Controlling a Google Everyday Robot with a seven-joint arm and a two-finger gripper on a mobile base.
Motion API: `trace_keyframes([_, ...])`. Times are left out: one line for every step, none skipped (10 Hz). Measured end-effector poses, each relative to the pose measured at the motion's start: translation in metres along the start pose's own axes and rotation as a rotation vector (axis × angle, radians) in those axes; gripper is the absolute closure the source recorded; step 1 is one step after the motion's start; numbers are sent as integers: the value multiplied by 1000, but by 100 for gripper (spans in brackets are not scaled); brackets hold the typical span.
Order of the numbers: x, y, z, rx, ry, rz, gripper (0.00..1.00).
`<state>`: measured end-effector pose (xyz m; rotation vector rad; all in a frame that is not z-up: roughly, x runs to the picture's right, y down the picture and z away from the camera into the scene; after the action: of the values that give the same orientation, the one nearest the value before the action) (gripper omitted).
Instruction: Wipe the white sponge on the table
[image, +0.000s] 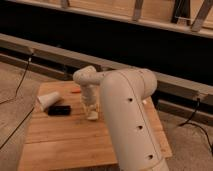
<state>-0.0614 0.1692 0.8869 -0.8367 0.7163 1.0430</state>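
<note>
Here the gripper (92, 109) points straight down over the middle of the table (60, 145), a little toward its far edge. The sponge (94, 116) sits right at its tip. So the sponge lies directly under the claw, not off to any side, and its underside seems to touch the wood. The claw is closed, and it appears to be pinching the sponge's upper part. The fingers themselves merge with the pale block. I cannot tell which way the sponge's long axis runs.

With the sponge already below the claw and on the boards, the coming move is probably a sideways stroke rather than a reach. Bare planks lie toward the near edge. On the camera's left, a black block (59, 109) lies near the sponge and a white cup (47, 100) lies on its side just beyond it. A small orange item (75, 91) lies behind, near the far edge. The single arm (127, 115) hides the table's right part, so room there is unknown.
</note>
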Motion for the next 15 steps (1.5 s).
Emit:
trace_keyframes([6, -12, 5, 10, 17, 28, 100])
trace_keyframes([9, -23, 7, 16, 25, 57, 100])
trace_keyframes([11, -37, 10, 21, 29, 98, 100])
trace_keyframes([14, -55, 11, 24, 33, 150, 100])
trace_keyframes([14, -72, 9, 24, 28, 197, 100])
trace_keyframes([9, -86, 5, 19, 10, 239, 100])
trace_keyframes([2, -99, -2, 15, -11, 276, 100])
trace_keyframes([-5, -109, -8, 15, -28, 294, 100])
trace_keyframes([-13, -115, -14, 17, -46, 304, 100])
trace_keyframes([-17, -119, -17, 20, -51, 306, 100])
trace_keyframes([-25, -122, -20, 24, -58, 307, 100])
trace_keyframes([-30, -122, -20, 20, -60, 305, 100])
trace_keyframes([-42, -118, -22, 10, -74, 298, 100])
trace_keyframes([-54, -111, -24, 2, -87, 283, 100])
trace_keyframes([-61, -107, -25, -1, -92, 270, 100])
